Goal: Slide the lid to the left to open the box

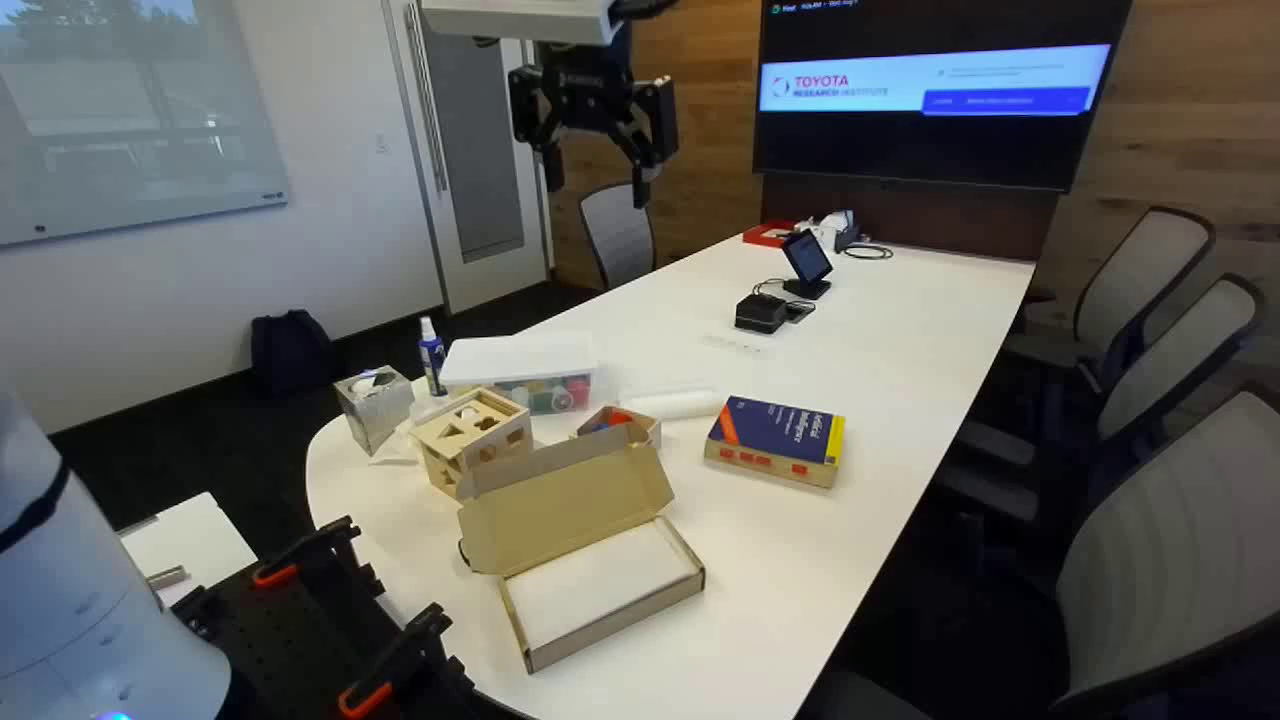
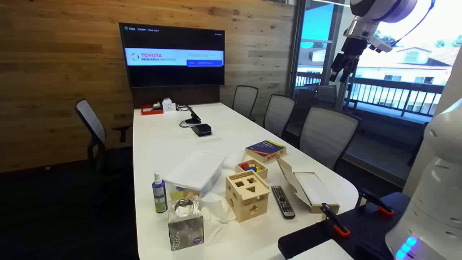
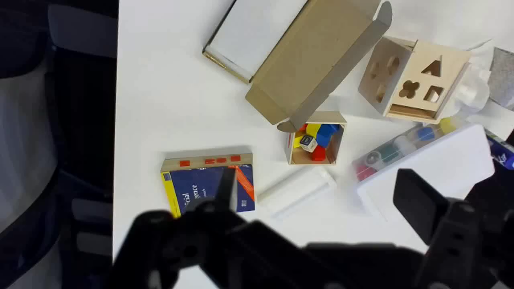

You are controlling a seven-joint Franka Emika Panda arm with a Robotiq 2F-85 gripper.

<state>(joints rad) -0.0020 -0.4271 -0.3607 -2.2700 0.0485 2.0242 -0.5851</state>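
Observation:
The box is a light-wood cube [image 1: 485, 465] on the white table. It also shows in an exterior view [image 2: 245, 213] and at the upper right of the wrist view [image 3: 381, 78]. Its lid is the thin top panel with triangle, clover and square cut-outs, seen in both exterior views [image 1: 470, 428] [image 2: 259, 186] and the wrist view [image 3: 421, 80]. The lid lies on the box, with a narrow gap between one lid end and the rim. My gripper is open and empty, high above the table, well away from the box, in both exterior views [image 1: 598, 184] [image 2: 338, 77] and the wrist view [image 3: 319, 186].
An open cardboard box [image 1: 600, 590] stands beside the cube, its flap upright. A remote [image 2: 283, 202], tissue box [image 2: 186, 231], spray bottle [image 2: 159, 193] and lidded plastic bin [image 2: 196, 169] surround it. A wooden tray of blocks [image 3: 339, 148] and a blue book [image 3: 200, 184] lie nearby.

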